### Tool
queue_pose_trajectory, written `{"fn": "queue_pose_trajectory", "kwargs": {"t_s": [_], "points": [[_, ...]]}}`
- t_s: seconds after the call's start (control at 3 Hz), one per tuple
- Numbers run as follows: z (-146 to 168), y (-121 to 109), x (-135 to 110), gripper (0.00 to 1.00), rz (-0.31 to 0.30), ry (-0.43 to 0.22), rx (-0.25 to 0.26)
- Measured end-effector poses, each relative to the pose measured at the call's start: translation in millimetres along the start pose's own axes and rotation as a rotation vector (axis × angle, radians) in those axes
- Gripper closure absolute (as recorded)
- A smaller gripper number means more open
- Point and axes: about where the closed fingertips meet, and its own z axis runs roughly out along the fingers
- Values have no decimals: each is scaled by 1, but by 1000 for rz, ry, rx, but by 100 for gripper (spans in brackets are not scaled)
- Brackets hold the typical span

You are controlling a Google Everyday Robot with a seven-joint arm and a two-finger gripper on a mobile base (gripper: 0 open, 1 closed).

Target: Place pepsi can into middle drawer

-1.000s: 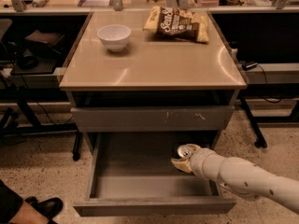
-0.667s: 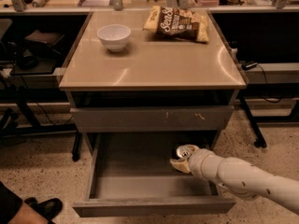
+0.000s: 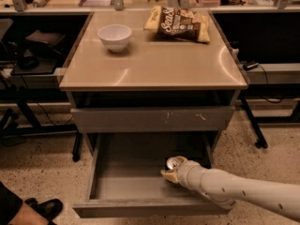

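Observation:
The pepsi can [image 3: 172,163] shows only its silver top and a bit of dark body, low inside the open middle drawer [image 3: 126,177] at its right side. My gripper [image 3: 169,174] reaches into the drawer from the lower right on a white arm [image 3: 234,189] and is shut on the can, which hides most of it. The drawer is pulled far out and its smooth grey inside holds nothing else.
Above the open drawer is a shut grey drawer front with pale scratch marks [image 3: 154,120]. On the tan tabletop [image 3: 154,64] stand a white bowl [image 3: 115,36] and a chip bag [image 3: 178,23]. A person's shoe [image 3: 42,209] is at the lower left. Desk legs and cables flank the cabinet.
My gripper and the can have moved left and lower inside the drawer, toward its front. Nothing else has moved.

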Motion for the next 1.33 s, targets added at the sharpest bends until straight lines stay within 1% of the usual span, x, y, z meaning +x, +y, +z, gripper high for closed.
{"fn": "queue_pose_trajectory", "kwargs": {"t_s": [0.33,0.67,1.33], "points": [[3,2,3,91,7,1,1],[3,2,3,72,7,1,1],[3,2,3,26,7,0,1]]}}
